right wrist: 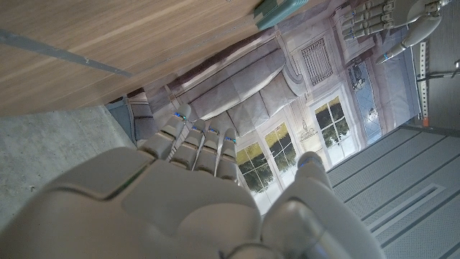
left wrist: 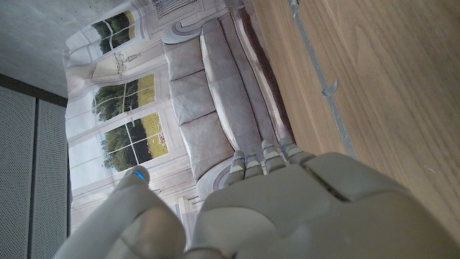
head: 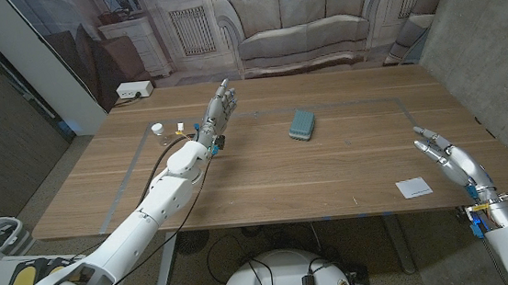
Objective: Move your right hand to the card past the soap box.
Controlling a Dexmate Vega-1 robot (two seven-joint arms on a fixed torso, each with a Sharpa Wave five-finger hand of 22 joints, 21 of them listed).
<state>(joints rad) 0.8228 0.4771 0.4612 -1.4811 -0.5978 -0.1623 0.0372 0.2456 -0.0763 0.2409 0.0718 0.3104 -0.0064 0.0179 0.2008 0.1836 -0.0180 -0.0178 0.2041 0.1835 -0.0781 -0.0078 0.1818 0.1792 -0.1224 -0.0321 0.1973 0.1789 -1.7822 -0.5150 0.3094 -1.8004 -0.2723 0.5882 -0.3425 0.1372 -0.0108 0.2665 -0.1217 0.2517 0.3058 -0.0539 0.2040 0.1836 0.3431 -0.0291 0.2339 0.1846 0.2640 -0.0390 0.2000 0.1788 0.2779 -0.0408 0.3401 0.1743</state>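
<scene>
The white card (head: 414,187) lay flat on the wooden tabletop (head: 330,173), near its front edge and on the robot's right side. The right hand (head: 446,156) hung just beside the card, on the side nearer the tabletop's right edge, with its fingers (head: 427,137) spread apart and holding nothing; no contact with the card was visible. In the right wrist view the same right hand (right wrist: 180,201) showed its back, the fingers extended and empty.

The teal soap box (head: 301,124) sat farther back from the card, toward the middle of the tabletop and well apart from both hands. Its edge (right wrist: 284,8) also appeared in the right wrist view.

The left hand (head: 217,109) was raised to the left of the soap box, fingers extended together and gripping nothing. The left wrist view showed that left hand (left wrist: 287,208) from behind, likewise empty.

Left of the left hand stood a small white-capped container (head: 158,131) and some small objects (head: 182,127) too small to identify. A white power strip (head: 134,91) rested at the tabletop's far left corner.
</scene>
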